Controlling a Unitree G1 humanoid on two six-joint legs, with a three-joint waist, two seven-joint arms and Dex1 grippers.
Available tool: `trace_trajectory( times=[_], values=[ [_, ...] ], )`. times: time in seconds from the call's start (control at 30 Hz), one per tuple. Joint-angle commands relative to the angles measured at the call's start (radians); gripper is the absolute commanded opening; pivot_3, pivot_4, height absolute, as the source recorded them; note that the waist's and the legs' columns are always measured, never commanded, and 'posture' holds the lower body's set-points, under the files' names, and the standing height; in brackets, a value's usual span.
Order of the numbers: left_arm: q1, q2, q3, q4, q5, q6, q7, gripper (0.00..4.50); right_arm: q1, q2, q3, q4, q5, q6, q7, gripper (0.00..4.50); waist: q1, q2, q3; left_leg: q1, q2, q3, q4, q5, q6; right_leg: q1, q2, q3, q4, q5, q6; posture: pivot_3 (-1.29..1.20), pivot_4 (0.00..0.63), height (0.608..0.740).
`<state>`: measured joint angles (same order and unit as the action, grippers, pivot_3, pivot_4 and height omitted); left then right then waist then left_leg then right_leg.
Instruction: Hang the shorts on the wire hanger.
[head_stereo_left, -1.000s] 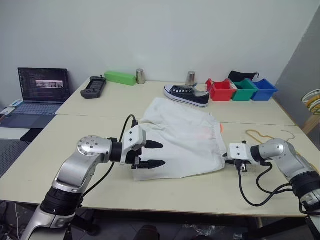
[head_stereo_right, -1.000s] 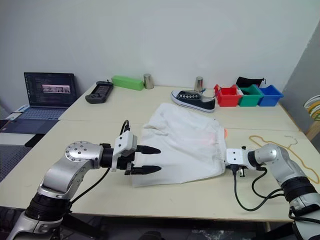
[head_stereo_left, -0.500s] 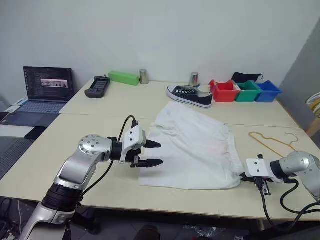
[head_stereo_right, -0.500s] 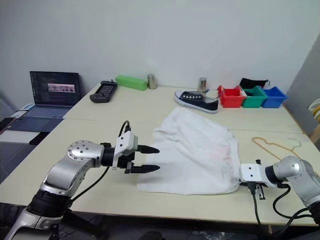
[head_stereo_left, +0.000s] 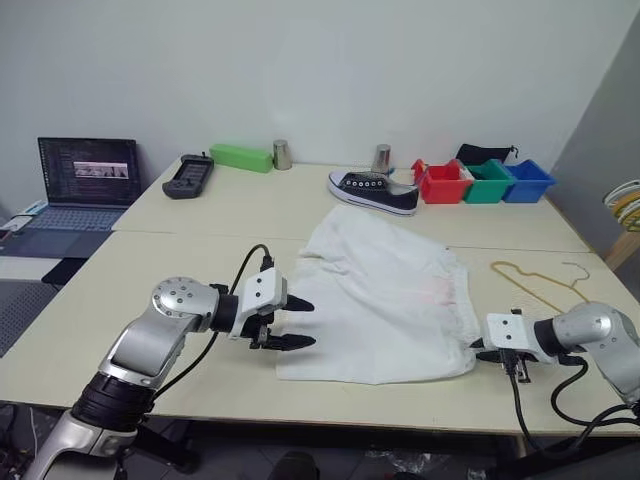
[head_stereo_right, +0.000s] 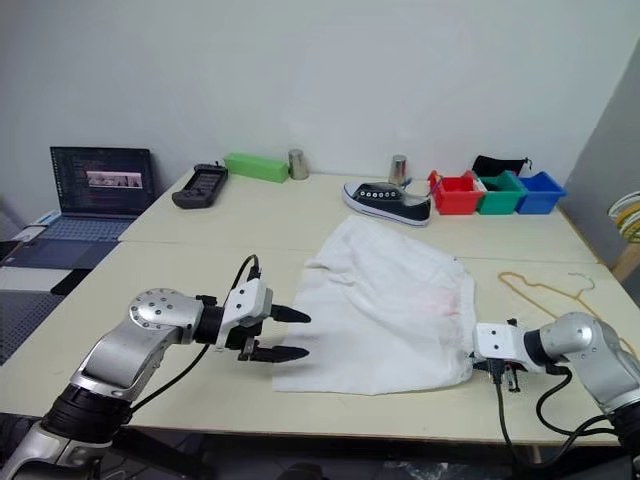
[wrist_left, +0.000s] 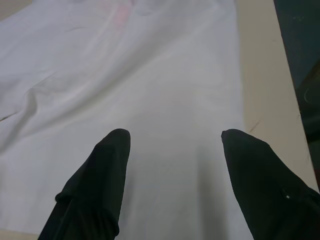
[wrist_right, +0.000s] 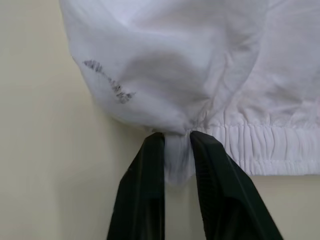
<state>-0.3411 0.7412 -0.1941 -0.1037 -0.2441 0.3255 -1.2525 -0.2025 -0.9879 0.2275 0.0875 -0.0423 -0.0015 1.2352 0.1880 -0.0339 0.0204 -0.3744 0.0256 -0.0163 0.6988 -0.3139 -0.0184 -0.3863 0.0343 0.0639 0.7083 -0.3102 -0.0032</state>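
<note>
The task is at an early stage. The shorts (head_stereo_left: 385, 300) lie spread flat on the table (head_stereo_left: 180, 260), near its front edge, and nothing hangs on the hanger (head_stereo_left: 535, 280), which lies on the table to their right, apart from them. The right gripper (wrist_right: 172, 150) has its fingers narrowly parted with a fold of fabric at the waistband corner between them. The left gripper (head_stereo_left: 292, 322) hovers partly open and empty at the shorts' left edge. Left to do: lift the shorts, fetch the hanger, drape them over it.
</note>
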Motion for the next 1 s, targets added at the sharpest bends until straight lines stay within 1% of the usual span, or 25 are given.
trace_trajectory(
  times=[0.03, 0.17, 0.3, 0.33, 0.37, 0.4, 0.53, 0.73, 0.87, 1.0],
  values=[
    [-0.020, -0.007, -0.004, 0.001, 0.004, -0.022, 0.003, 3.14, 0.011, -0.030, -0.049, -0.057, 0.033, 0.023, 0.013, 2.00, 0.000, 0.000, 0.000, 0.000, 0.000, 0.000, 0.000, 0.000, 0.000, 0.000, 0.000, 0.000, 0.000, 0.000, 0.000, 0.31, 0.000, 0.740],
    [-0.026, -0.010, -0.007, 0.009, 0.006, -0.030, -0.001, 3.14, 0.036, -0.058, -0.071, -0.103, 0.056, 0.050, 0.026, 2.82, -0.002, 0.001, 0.000, 0.000, 0.000, 0.000, 0.000, 0.000, 0.000, 0.000, 0.000, 0.000, 0.000, 0.000, 0.000, 0.30, 0.000, 0.740],
    [-0.044, -0.018, -0.012, 0.025, 0.009, -0.040, -0.004, 3.14, 0.062, -0.098, -0.118, -0.161, 0.102, 0.117, 0.048, 3.93, -0.001, 0.002, 0.001, 0.000, 0.000, 0.000, 0.000, 0.000, 0.000, 0.000, 0.000, 0.000, 0.000, 0.000, 0.000, 0.29, 0.000, 0.740],
    [-0.048, -0.022, -0.014, 0.027, 0.007, -0.042, -0.005, 3.14, 0.067, -0.106, -0.138, -0.166, 0.110, 0.129, 0.040, 4.09, -0.001, 0.002, 0.001, 0.000, 0.000, 0.000, 0.000, 0.000, 0.000, 0.000, 0.000, 0.000, 0.000, 0.000, 0.000, 0.29, 0.000, 0.740],
    [-0.052, -0.028, -0.017, 0.026, 0.005, -0.043, -0.007, 3.14, 0.070, -0.110, -0.162, -0.169, 0.122, 0.155, 0.028, 4.36, -0.002, 0.002, 0.001, 0.000, 0.000, 0.000, 0.000, 0.000, 0.000, 0.000, 0.000, 0.000, 0.000, 0.000, 0.000, 0.28, 0.000, 0.740],
    [-0.056, -0.035, -0.022, 0.025, 0.005, -0.046, -0.007, 3.14, 0.075, -0.110, -0.185, -0.167, 0.129, 0.173, 0.013, 4.47, -0.002, 0.002, 0.001, 0.000, 0.000, 0.000, 0.000, 0.000, 0.000, 0.000, 0.000, 0.000, 0.000, 0.000, 0.000, 0.28, 0.000, 0.740],
    [-0.062, -0.053, -0.043, 0.032, 0.016, -0.059, -0.012, 3.14, 0.087, -0.089, -0.226, -0.168, 0.143, 0.246, -0.042, 4.47, -0.003, 0.002, 0.001, 0.000, 0.000, 0.000, 0.000, 0.000, 0.000, 0.000, 0.000, 0.000, 0.000, 0.000, 0.000, 0.26, 0.000, 0.740],
    [-0.049, -0.023, -0.078, 0.070, 0.047, -0.100, -0.057, 3.14, 0.142, -0.096, -0.234, -0.221, 0.134, 0.229, -0.057, 4.47, -0.009, 0.002, 0.001, 0.000, 0.000, 0.000, -0.001, 0.000, 0.000, 0.000, 0.001, 0.001, 0.000, 0.000, 0.000, 0.25, 0.000, 0.740],
    [-0.026, 0.029, -0.108, 0.079, 0.071, -0.128, -0.118, 3.14, 0.176, -0.085, -0.208, -0.253, 0.100, 0.191, -0.083, 4.47, -0.025, 0.002, 0.001, 0.000, 0.000, 0.000, -0.001, 0.000, 0.000, 0.000, 0.002, 0.000, 0.000, 0.000, 0.000, 0.24, 0.000, 0.740],
    [-0.014, 0.021, -0.119, 0.103, 0.074, -0.126, -0.124, 3.14, 0.173, -0.054, -0.150, -0.232, 0.027, 0.129, -0.131, 4.47, -0.033, 0.002, 0.001, 0.000, 0.001, 0.000, -0.001, 0.000, 0.000, 0.000, 0.003, 0.000, 0.000, 0.000, 0.000, 0.24, 0.000, 0.740]
  ],
)
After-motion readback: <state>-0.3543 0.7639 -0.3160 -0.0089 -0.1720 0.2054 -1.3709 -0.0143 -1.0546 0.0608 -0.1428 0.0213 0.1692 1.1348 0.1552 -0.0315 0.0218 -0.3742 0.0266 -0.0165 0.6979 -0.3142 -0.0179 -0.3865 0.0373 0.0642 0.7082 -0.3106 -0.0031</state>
